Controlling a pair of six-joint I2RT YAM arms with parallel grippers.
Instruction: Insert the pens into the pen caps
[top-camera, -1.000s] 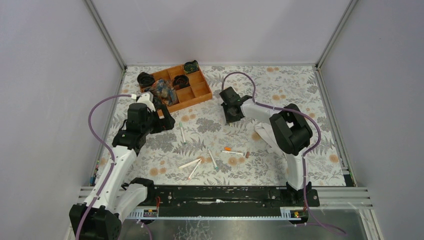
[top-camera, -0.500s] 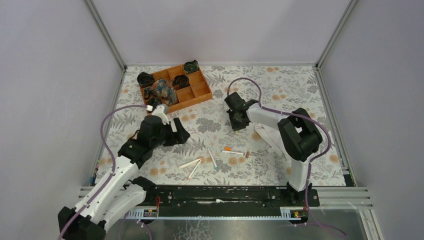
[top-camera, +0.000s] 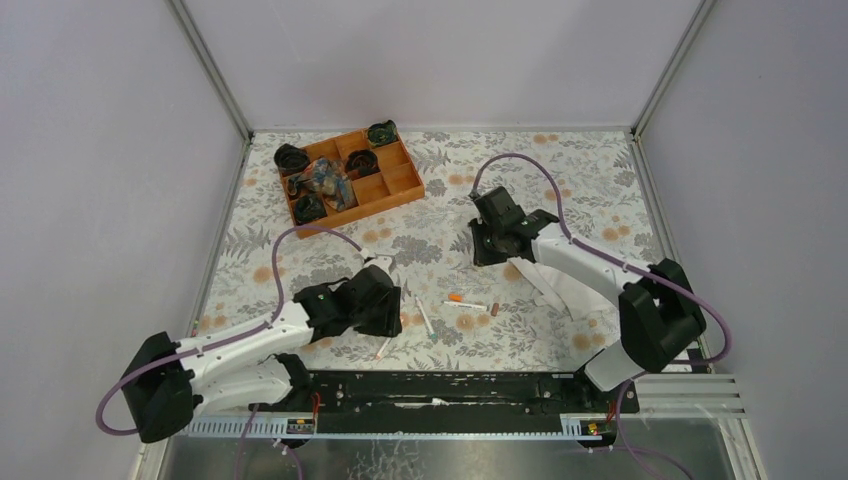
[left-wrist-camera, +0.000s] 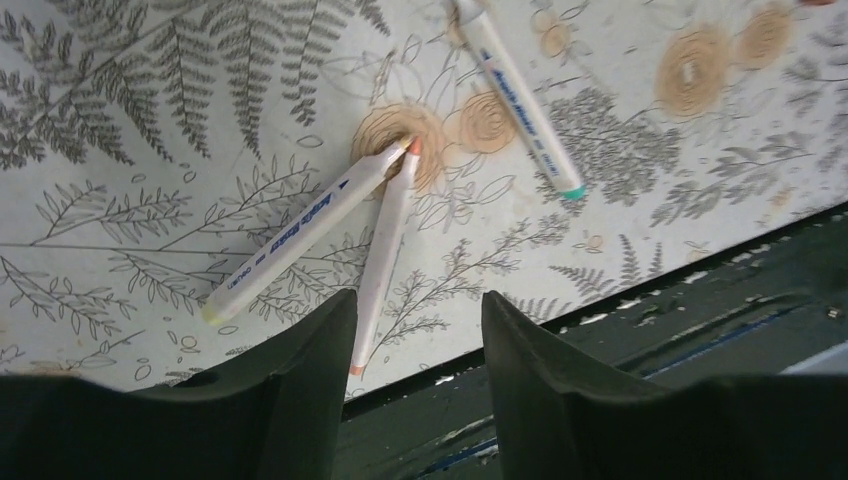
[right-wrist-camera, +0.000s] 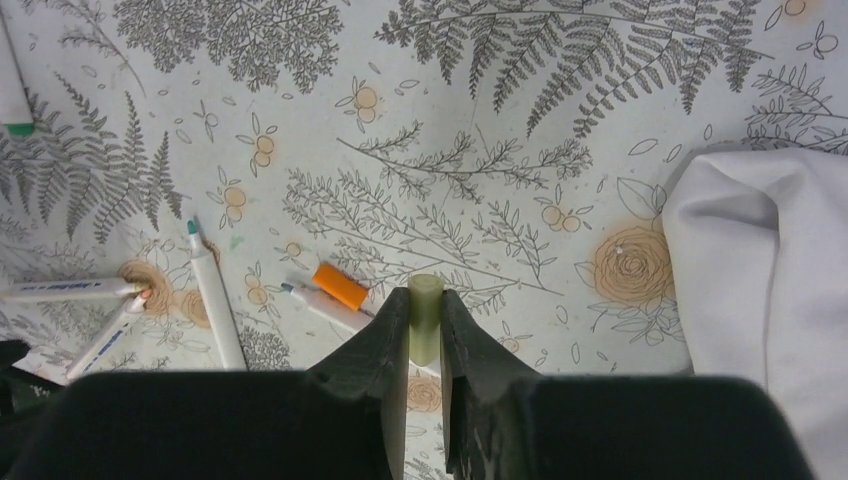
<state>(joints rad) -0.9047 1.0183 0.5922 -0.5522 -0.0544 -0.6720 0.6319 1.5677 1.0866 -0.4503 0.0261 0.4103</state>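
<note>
Left tool (left-wrist-camera: 417, 300), apart, has dropped over a pen (left-wrist-camera: 385, 250); right tool (right-wrist-camera: 425, 310) clamps a yellowish cap (right-wrist-camera: 425, 292).

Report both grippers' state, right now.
Left gripper: open, poised over a pen, nothing gripped.
Right gripper: shut on a yellowish pen cap.
</note>
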